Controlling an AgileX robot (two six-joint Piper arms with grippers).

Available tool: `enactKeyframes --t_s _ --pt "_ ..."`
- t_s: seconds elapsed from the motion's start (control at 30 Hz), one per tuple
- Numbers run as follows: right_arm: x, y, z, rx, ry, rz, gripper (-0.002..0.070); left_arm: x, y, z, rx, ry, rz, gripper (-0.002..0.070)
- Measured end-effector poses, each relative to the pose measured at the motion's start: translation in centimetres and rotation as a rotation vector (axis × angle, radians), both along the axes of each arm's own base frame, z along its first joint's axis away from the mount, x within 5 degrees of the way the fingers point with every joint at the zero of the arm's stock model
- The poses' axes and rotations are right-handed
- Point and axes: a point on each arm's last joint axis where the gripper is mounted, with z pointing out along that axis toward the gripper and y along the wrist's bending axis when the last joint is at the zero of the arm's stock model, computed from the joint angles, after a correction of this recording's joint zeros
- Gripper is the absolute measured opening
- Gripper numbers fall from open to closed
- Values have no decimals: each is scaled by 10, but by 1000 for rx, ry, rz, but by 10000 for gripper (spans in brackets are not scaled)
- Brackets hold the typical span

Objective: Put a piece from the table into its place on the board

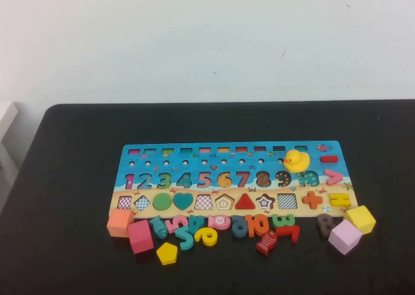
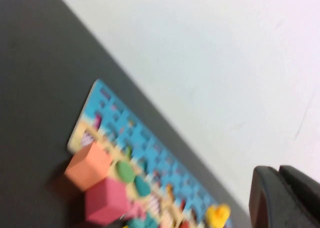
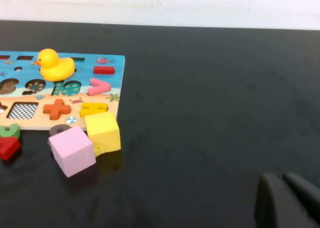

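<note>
The puzzle board point(image 1: 230, 153) lies flat on the black table point(image 1: 71, 152), with numbers, shapes and a yellow duck point(image 1: 296, 160) on it. Loose pieces lie along its near edge: a yellow pentagon point(image 1: 166, 253), a red fish point(image 1: 266, 242), several number pieces point(image 1: 206, 235) and a brown 8 point(image 1: 325, 224). Neither arm shows in the high view. My left gripper point(image 2: 277, 170) is shut and empty, raised off the board's left end point(image 2: 95, 100). My right gripper point(image 3: 282, 177) is shut and empty over bare table, well to the right of the board point(image 3: 116, 77).
An orange cube point(image 1: 120, 222) and a pink cube point(image 1: 140, 236) sit at the board's near left corner. A lilac cube point(image 1: 344, 236) and a yellow cube point(image 1: 360, 218) sit at its near right corner. The white wall point(image 1: 207, 42) runs behind the table.
</note>
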Motion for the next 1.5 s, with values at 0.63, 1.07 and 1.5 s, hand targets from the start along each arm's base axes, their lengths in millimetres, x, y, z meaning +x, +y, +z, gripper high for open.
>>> enactKeyframes --t_s 0.63,1.07,1.5 --pt "0 0 0 -2 2 -1 19 -1 -20 90 783 171 -466 -1" --pt "0 0 0 -4 2 -1 19 104 -43 137 1161 350 -1005 -1" --pt "0 0 0 -5 2 -1 19 187 -131 101 1420 523 -1267 -1"
